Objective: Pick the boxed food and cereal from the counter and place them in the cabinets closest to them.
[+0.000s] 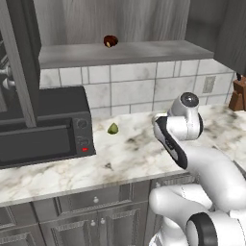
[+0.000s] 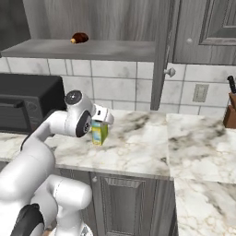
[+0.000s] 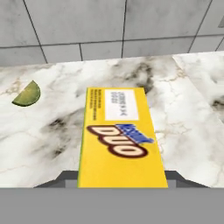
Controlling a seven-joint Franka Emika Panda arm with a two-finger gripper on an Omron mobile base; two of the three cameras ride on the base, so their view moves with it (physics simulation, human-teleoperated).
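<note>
End effector (image 2: pixel 102 120) looks clamped on the cereal (image 2: pixel 99 132), box standing on the counter (image 2: pixel 138 147) by the microwave (image 1: pixel 45 129). I'd lift it straight up, keep it level, then swing to the open cabinet shelf (image 2: pixel 83 48) overhead.

cereal (image 2: pixel 99 132) upright on counter (image 2: pixel 138 147), right of microwave (image 2: pixel 27 108) | I see lime wedge (image 1: pixel 113 129) on counter between them | round item (image 2: pixel 79 38) on cabinets' (image 2: pixel 87 48) shelf above | knife block (image 2: pixel 229 115) far right
</note>
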